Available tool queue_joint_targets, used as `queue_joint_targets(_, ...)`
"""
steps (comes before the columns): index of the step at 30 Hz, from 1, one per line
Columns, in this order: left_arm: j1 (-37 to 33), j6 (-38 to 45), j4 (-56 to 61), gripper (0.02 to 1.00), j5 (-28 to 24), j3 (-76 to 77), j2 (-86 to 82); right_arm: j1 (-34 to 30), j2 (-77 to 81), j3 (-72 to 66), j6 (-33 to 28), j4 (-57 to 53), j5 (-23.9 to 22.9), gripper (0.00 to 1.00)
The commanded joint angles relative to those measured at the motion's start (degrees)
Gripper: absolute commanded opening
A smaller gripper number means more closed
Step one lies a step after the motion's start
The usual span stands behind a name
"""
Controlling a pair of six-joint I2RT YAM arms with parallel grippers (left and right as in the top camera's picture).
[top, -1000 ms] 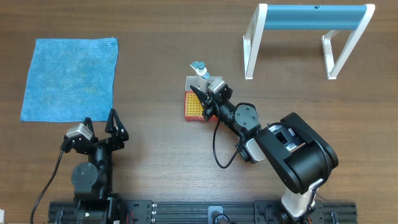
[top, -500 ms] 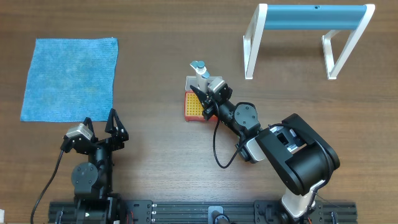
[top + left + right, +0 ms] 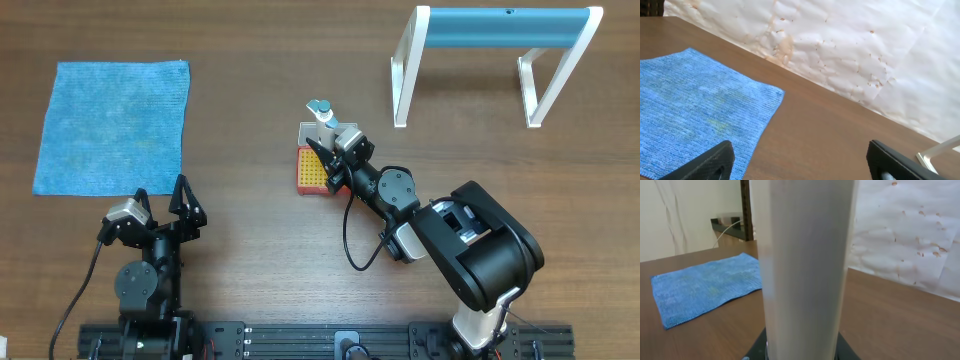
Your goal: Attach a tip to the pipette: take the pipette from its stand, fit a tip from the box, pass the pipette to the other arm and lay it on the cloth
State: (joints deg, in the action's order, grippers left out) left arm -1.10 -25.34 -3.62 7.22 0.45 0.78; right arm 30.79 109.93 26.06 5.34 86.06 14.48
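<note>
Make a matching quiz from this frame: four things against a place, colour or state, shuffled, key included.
Things:
1. cloth
2. tip box
3. stand
4. left hand

Descriptions:
a. orange, mid-table
b. open and empty, near the left arm's base
c. blue, lying flat, far left
d. white legs with a blue bar, far right

Pairs: 1-c, 2-a, 3-d, 4-b.

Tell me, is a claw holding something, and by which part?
The right claw grips the white pipette around its barrel. The left claw is open and holds nothing.
</note>
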Motion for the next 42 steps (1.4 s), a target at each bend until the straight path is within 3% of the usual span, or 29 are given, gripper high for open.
queue_joint_targets(1,-0.3,1.0,-0.3,0.858,-0.3,-0.1,-0.3,-0.4,-0.3,-2.0,0.4,-2.3,-0.5,0.073)
queue_joint_targets(42,-0.3,1.0,-0.3,0.858,-0.3,-0.1,-0.3,-0.4,-5.5,0.2,0.4,-2.3,-0.5,0.075)
